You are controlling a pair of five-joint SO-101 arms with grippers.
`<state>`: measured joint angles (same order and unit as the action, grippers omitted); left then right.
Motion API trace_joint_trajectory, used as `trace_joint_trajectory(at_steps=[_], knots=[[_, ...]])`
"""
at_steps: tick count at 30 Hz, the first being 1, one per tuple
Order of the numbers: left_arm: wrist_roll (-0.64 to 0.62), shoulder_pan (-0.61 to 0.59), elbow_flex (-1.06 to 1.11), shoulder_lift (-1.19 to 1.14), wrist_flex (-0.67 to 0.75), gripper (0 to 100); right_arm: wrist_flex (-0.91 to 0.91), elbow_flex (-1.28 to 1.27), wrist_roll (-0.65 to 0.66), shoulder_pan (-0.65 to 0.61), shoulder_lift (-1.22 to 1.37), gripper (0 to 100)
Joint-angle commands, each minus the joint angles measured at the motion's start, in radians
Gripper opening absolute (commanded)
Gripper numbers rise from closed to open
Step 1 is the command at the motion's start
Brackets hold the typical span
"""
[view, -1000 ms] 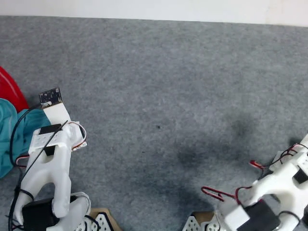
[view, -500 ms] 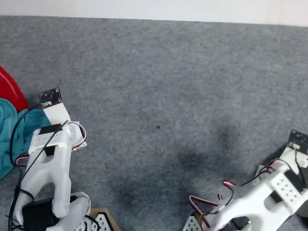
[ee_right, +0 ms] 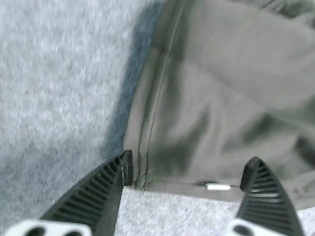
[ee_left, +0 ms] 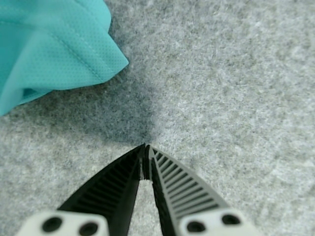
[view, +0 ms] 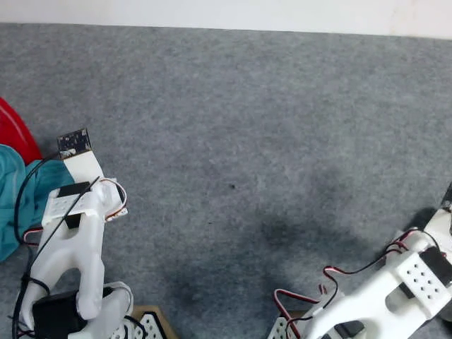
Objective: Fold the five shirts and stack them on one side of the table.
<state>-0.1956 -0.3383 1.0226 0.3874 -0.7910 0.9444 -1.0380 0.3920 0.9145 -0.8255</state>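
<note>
In the high view you get a sliver of the teal shirt (view: 13, 201). It lies at the left edge of the frame, cut off there and partly covered by the left arm (view: 70, 240) and its black cable. Just above it a red object (view: 11, 134) is cut by the same edge, and too little of it shows to tell what it is. The right arm (view: 395, 289) sits in the lower right corner and is cut by the right edge at its wrist. The grey felt table (view: 233, 106) takes up the middle of the frame.

Your left gripper (ee_left: 146, 158) has its two ribbed fingers pressed together at the tips, with nothing between them. It hangs over bare felt. A pointed corner of the teal shirt (ee_left: 49, 49) lies near it but apart, with a strip of shadowed table between the two.

Your right gripper (ee_right: 190, 167) is spread wide and holds nothing. It hangs over the hemmed edge of an olive-grey shirt (ee_right: 221, 88), which lies rumpled on the felt. One fingertip (ee_right: 125, 164) sits right at the double-stitched seam, but you cannot tell whether it touches the cloth. The other fingertip is over the body of the garment. The shirt is blurred here. A small pale mark (ee_right: 217, 187) at its hem is too indistinct to identify.
</note>
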Motion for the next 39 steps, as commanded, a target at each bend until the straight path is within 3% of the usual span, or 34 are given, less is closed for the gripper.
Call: trace_joint_trajectory(at_steps=[1, 5, 14, 22, 39], knots=[[-0.005, 0.016, 0.001, 0.021, 0.014, 0, -0.03, 0.105, -0.012, 0.01, -0.004, 30.7], [-0.005, 0.016, 0.001, 0.021, 0.014, 0, -0.051, 0.237, -0.083, 0.008, 0.163, 25.9], [-0.005, 0.016, 0.001, 0.021, 0.014, 0, 0.019, 0.704, -0.087, 0.018, 0.731, 25.9], [-0.005, 0.018, 0.001, 0.021, 0.014, 0, 0.019, 0.972, -0.087, -0.015, 0.977, 25.9], [-0.005, 0.018, -0.001, 0.021, 0.014, 0, -0.031, 1.023, -0.081, -0.084, 1.173, 25.5]])
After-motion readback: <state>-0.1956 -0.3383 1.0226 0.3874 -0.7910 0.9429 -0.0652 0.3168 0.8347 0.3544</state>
